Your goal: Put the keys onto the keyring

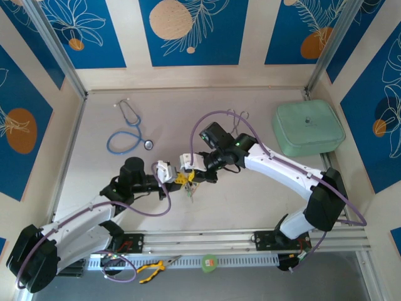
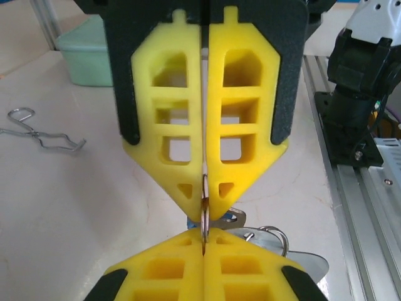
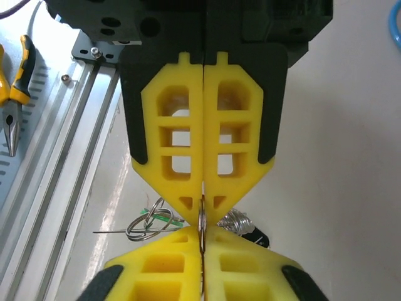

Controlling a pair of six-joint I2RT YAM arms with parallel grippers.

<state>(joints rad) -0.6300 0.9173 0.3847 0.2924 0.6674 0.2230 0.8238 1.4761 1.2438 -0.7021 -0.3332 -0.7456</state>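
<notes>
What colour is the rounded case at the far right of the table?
The case is pale mint green; the top external view shows it best.

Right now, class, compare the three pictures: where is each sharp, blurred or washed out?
Top external view: even light, sharp throughout, only soft shadows on the table. Left wrist view: the right gripper and keyring are crisp, the mint case behind blurred. Right wrist view: the table at right is washed pale, the pliers soft.
</notes>
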